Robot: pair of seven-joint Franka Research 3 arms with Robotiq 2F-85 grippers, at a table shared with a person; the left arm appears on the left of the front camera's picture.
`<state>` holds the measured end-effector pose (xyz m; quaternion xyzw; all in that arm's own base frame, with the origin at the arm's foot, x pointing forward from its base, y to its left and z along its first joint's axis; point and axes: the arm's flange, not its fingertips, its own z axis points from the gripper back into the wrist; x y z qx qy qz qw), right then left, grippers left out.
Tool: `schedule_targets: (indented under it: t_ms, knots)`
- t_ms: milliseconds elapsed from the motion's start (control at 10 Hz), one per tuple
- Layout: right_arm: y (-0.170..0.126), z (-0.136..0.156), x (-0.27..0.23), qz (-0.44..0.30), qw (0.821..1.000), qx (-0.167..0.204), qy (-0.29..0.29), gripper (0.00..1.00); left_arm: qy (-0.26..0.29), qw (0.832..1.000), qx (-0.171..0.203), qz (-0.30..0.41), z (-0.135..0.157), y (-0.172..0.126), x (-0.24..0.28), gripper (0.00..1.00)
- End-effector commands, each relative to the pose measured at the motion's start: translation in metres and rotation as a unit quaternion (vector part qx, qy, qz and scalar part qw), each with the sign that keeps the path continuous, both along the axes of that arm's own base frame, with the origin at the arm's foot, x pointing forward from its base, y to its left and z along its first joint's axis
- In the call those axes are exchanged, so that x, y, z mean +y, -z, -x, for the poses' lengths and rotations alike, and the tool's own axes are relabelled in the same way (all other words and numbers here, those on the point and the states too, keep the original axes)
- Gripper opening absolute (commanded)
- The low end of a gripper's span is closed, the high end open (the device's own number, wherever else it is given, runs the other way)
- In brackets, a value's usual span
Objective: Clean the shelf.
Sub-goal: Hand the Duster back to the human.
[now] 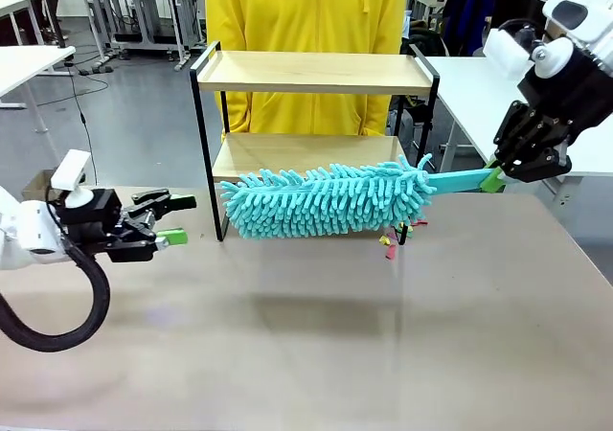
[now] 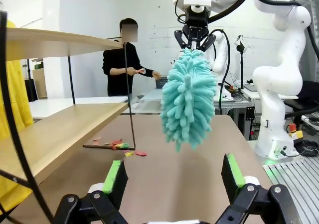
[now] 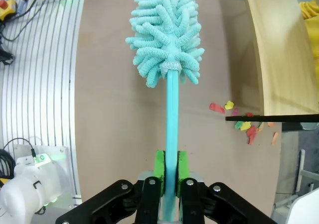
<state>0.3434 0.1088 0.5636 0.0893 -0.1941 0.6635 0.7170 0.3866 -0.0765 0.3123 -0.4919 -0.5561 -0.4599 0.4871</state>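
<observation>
Right now the right gripper (image 3: 169, 176) pinches the teal handle of a fluffy duster (image 1: 326, 199), whose head hangs just before the shelf's (image 1: 316, 72) lower board, not touching it. Colourful scraps (image 3: 244, 125) lie by its foot. The left gripper (image 2: 174, 176) waits spread, empty.

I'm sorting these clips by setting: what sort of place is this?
Most likely a robotics lab or test hall: white robot arms stand on bases, rows of white work tables fill the room, and the shelf sits on a bench as a practice prop.
</observation>
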Motion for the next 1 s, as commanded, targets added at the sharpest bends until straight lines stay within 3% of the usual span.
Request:
schedule_targets:
  t_ms: [0, 900]
  knots:
    - [-0.001, -0.001, 0.0, -0.01, 1.0, -0.002, -0.002, 0.13, -0.025, 1.0, -0.018, 0.0, 0.066, -0.004, -0.032, 1.0]
    - [-0.001, -0.001, 0.0, -0.01, 1.0, -0.002, -0.002, 0.13, 0.03, 0.999, -0.01, 0.041, 0.048, -0.018, -0.109, 1.0]
